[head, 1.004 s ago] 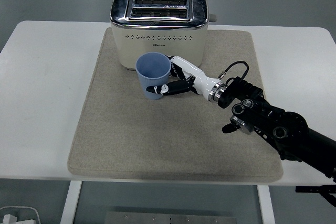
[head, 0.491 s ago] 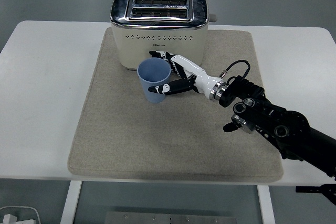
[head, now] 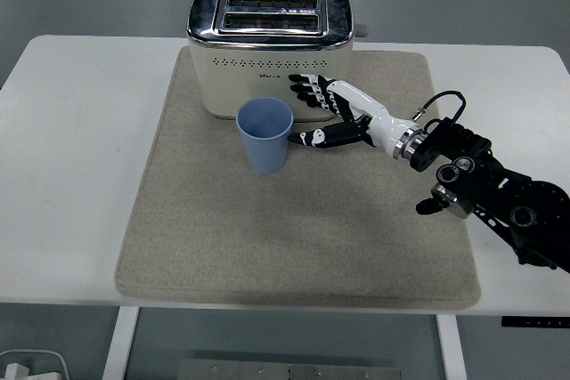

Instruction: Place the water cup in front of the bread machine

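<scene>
Your right hand (head: 328, 113) hung with fingers spread, holding nothing, just beside the upright blue cup (head: 264, 135), which stood on the mat (head: 196, 220) before the toaster (head: 269, 46).

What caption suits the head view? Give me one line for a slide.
Right hand open beside the upright blue water cup, set on the mat in front of the bread machine.
</scene>
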Controlling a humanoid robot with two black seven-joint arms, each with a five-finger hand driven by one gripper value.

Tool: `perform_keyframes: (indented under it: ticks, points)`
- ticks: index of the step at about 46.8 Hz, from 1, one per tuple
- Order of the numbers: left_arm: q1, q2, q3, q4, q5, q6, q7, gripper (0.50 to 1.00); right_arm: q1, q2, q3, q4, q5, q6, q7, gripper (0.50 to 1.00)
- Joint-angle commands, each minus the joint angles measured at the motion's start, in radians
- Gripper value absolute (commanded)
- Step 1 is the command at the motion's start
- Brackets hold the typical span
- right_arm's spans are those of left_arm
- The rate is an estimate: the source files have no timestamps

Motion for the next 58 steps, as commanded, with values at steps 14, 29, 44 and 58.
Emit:
perform_keyframes:
  ticks: [14, 29, 44, 58]
  points:
    - [0.0, 0.0, 0.0, 0.0, 0.0, 0.0, 0.0, 0.999, -0.06, -0.156, 0.062, 0.051, 0.028, 0.011, 0.026, 0.946]
    - [0.0, 0.0, 0.0, 0.0, 0.0, 0.0, 0.0, 0.999, -0.132, -0.264, 0.149, 0.088, 0.125, 0.015, 0.029, 0.946]
    - [0.0, 0.0, 0.0, 0.0, 0.0, 0.0, 0.0, 0.999, -0.23, -0.274, 0.277, 0.042, 0.249, 0.011, 0.028, 0.946]
    - [0.0, 0.0, 0.0, 0.0, 0.0, 0.0, 0.0, 0.999, -0.235, -0.271, 0.284, -0.052, 0.453, 0.017, 0.02, 0.946]
